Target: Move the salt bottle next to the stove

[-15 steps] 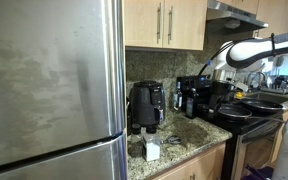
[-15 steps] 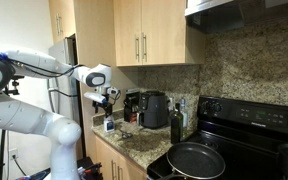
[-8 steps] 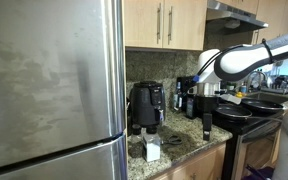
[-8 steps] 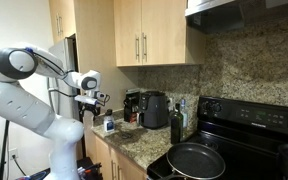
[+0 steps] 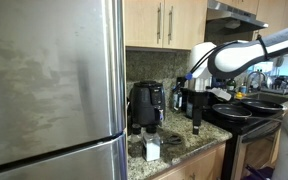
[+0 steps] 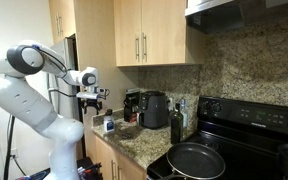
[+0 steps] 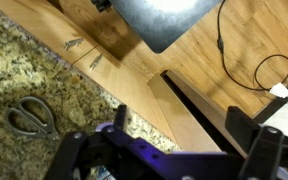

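Observation:
The salt bottle [image 5: 151, 150] is a small white bottle near the front edge of the granite counter; it also shows in an exterior view [image 6: 109, 125]. The stove [image 5: 252, 112] is the black range with dark pans at the counter's other end, also seen in an exterior view [image 6: 234, 140]. My gripper [image 5: 196, 124] hangs in the air above the counter, apart from the bottle; in an exterior view [image 6: 93, 102] it is above and beside it. In the wrist view my gripper [image 7: 184, 135] is open and empty, and the bottle is only partly in sight there.
A black boxy appliance [image 5: 147, 104] stands at the back of the counter, with a tall dark bottle [image 6: 176, 125] nearer the stove. Scissors [image 7: 29, 115] lie on the granite. A large pan [image 6: 196, 160] sits on the stove. A steel fridge [image 5: 49, 85] borders the counter.
My arm has swung away from the stove along the counter, toward the end where the salt bottle stands. The gripper stays open. The bottle has not moved.

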You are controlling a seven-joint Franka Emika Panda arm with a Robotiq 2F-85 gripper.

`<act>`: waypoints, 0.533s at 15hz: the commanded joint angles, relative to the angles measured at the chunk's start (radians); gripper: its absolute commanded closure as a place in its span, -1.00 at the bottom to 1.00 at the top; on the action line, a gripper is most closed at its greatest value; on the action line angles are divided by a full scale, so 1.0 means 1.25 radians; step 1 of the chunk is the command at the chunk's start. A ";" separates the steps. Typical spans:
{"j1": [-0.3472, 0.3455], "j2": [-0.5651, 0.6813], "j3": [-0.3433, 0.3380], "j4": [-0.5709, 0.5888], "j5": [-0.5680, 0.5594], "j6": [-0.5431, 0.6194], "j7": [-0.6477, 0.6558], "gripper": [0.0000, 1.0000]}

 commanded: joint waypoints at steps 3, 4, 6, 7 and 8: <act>-0.002 0.055 0.022 0.083 -0.026 0.035 0.048 -1.00; -0.006 0.076 0.025 0.102 -0.029 0.045 0.060 -1.00; -0.012 0.107 0.026 0.122 -0.030 0.050 0.063 -1.00; -0.031 0.123 0.036 0.114 -0.062 0.051 0.080 -1.00; -0.040 0.141 0.038 0.117 -0.074 0.070 0.089 -1.00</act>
